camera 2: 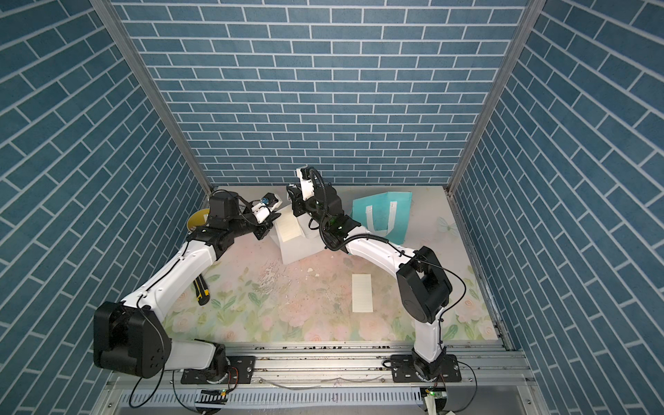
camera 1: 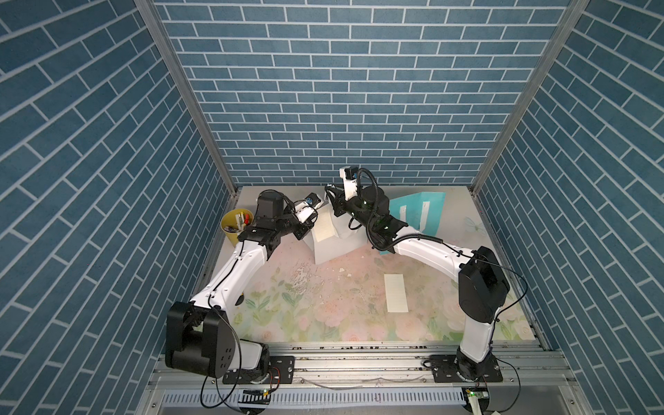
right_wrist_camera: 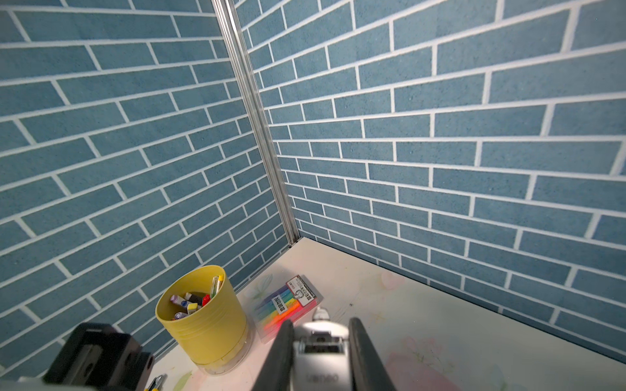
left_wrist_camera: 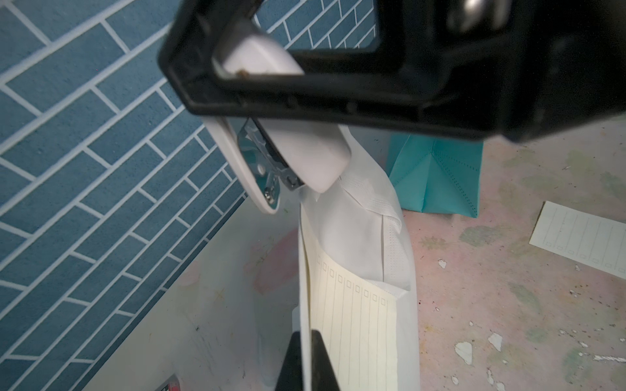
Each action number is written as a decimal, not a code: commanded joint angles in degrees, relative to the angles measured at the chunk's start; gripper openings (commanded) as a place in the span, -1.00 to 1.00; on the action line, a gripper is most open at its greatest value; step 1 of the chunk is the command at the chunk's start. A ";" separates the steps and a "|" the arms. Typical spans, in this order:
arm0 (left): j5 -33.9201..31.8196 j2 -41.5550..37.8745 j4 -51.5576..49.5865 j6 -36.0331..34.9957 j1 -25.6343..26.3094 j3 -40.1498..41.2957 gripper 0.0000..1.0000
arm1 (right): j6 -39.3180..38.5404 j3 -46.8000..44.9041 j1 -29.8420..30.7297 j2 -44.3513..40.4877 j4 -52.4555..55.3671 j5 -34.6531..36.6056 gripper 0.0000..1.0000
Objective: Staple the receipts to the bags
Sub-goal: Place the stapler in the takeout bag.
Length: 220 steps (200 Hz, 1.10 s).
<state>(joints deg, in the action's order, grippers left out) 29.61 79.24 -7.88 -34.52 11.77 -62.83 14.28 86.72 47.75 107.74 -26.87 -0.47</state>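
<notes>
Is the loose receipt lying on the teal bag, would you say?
No, the loose receipt lies on the bare floral tabletop, apart from the teal bag.

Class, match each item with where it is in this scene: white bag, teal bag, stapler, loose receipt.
Items:
1. white bag
2. teal bag
3. stapler
4. loose receipt

Places:
A. alone, near side of the floral mat
B. between the jaws of the right gripper
C. flat by the back wall
D. pinched in the jaws of the left gripper

Pairs: 1-D, 2-C, 3-B, 4-A
</notes>
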 commanded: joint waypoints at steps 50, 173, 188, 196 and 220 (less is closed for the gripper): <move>-0.21 0.76 0.63 -0.55 0.37 0.21 -1.00 | 1.71 2.67 0.50 0.36 1.14 -2.63 -1.00; -0.34 1.27 -0.11 -0.89 0.36 -0.28 -1.00 | 2.33 3.89 0.55 2.33 1.84 -4.28 -1.00; -0.45 1.27 -0.17 -0.90 0.37 -0.33 -1.00 | 2.42 4.02 0.63 2.64 1.60 -4.30 -1.00; -0.45 1.42 -0.20 -0.90 0.38 -0.37 -1.00 | 2.42 3.99 0.61 2.73 1.47 -4.28 -1.00; -0.60 1.66 -0.27 -0.90 0.36 -0.41 -1.00 | 2.50 3.73 0.68 2.56 1.52 -6.42 -1.00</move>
<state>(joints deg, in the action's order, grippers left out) 28.47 79.59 -7.84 -34.94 11.77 -62.83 15.20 88.73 48.01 109.78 -24.47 -4.43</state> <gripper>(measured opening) 0.061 0.245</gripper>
